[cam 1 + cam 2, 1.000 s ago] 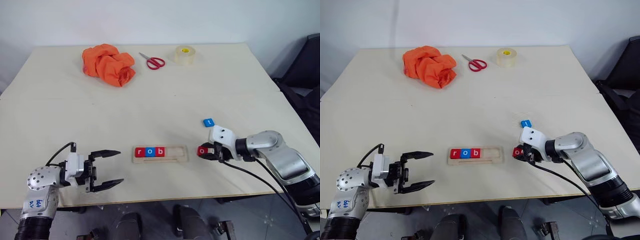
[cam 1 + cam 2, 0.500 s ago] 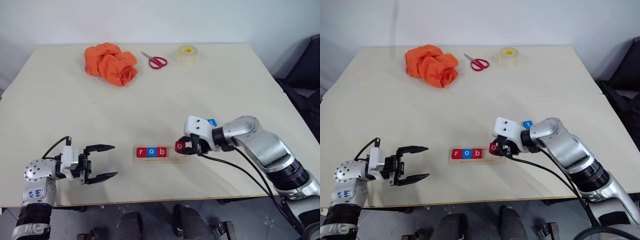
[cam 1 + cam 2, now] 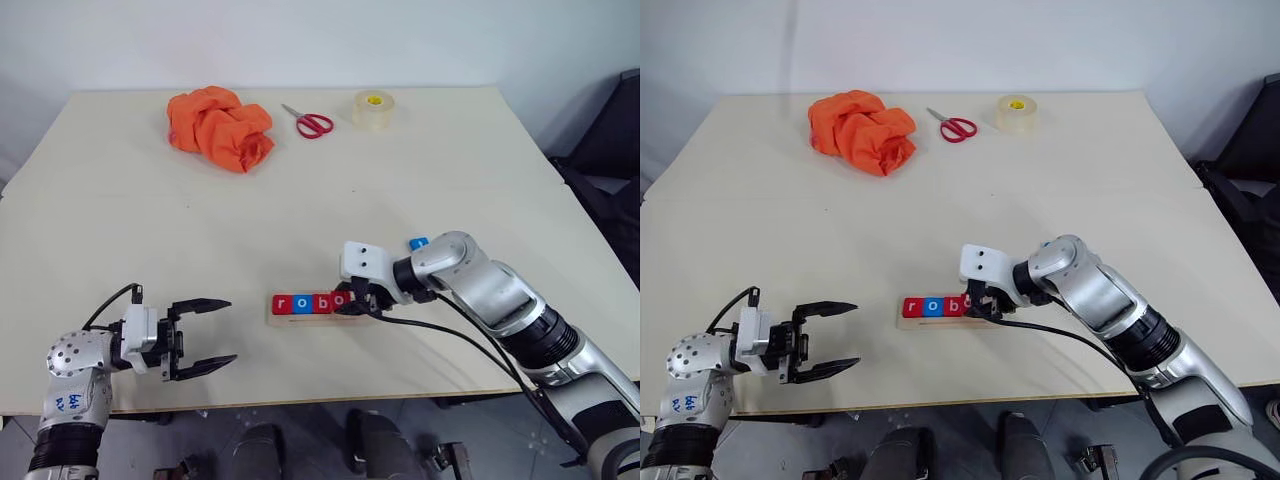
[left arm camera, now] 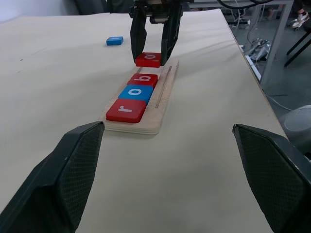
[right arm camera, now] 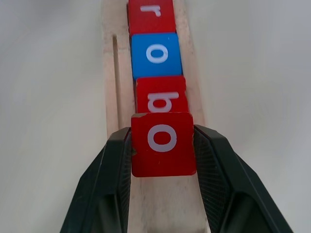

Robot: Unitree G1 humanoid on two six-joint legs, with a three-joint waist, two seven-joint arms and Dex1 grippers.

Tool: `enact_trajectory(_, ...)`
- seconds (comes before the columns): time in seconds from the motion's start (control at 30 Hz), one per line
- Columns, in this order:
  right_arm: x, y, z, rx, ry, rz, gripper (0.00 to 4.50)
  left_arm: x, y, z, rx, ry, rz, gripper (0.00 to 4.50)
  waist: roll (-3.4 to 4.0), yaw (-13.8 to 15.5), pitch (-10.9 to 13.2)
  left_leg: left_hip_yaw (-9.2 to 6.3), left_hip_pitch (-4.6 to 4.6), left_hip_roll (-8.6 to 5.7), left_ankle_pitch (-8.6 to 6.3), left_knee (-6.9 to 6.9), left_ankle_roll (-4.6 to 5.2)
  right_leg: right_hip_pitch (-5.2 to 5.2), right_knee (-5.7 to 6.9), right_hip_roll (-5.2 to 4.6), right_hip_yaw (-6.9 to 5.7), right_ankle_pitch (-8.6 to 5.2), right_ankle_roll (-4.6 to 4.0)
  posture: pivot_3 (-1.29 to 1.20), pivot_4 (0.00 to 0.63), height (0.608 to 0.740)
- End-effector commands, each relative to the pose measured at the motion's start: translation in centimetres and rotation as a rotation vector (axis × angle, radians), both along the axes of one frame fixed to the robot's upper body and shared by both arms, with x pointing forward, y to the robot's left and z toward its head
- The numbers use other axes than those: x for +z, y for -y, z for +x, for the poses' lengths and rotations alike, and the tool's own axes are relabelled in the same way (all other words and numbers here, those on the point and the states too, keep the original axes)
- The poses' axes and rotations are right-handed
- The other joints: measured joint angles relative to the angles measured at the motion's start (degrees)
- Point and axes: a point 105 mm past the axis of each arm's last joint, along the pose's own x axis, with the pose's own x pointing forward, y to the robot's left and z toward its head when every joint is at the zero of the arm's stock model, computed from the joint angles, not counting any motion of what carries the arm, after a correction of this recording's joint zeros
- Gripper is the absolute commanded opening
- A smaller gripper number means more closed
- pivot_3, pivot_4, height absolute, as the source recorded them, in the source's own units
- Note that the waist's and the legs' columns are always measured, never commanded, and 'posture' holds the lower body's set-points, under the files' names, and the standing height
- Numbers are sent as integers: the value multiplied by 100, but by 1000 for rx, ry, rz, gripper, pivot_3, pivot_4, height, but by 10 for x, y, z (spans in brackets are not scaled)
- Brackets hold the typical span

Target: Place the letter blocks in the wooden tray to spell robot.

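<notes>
The wooden tray [image 4: 163,92] lies near the table's front edge, holding a red r tile [image 3: 282,303], a blue o tile [image 3: 301,303] and a red b tile [image 3: 321,302] in a row. My right gripper [image 3: 345,300] is shut on a red o tile [image 5: 163,144], which it holds over the tray right beside the b. A blue t tile [image 3: 418,243] lies on the table behind my right arm. Left of the tray, my left gripper [image 3: 215,335] stands open with nothing between its fingers, pointing toward the tray.
An orange cloth [image 3: 218,127], red-handled scissors [image 3: 308,122] and a roll of clear tape [image 3: 371,108] sit along the table's far side. The table's front edge runs just below both grippers.
My right gripper has carried the red o tile leftward, from the table beside the tray's right end to over the tray next to the b. The left gripper has stayed put.
</notes>
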Motion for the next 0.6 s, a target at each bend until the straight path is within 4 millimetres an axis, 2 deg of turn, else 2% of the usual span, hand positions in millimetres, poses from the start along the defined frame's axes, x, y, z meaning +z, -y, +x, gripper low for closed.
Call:
enact_trajectory(0.03, 5, -2, 3, 23, 35, -8, 1444, 8, -1, -2, 13, 38, -16, 4500, 0, -3, 0, 0, 0, 0, 0, 0, 0, 0, 1, 0, 0, 0, 0, 0, 150, 740)
enact_trajectory(0.33, 5, -1, 3, 50, 44, -33, 4451, 9, 0, 1, 23, 43, -21, 4500, 0, -4, 0, 0, 0, 1, 0, -1, 0, 0, 1, 3, 0, 0, 0, 0, 150, 740)
enact_trajectory(0.6, 14, -1, 5, 42, 61, 6, 4451, 11, 3, 8, 13, 51, -26, 4500, 0, -2, 0, 0, 0, 1, 0, 0, 0, 0, 1, 2, 0, 0, 0, 0, 150, 740)
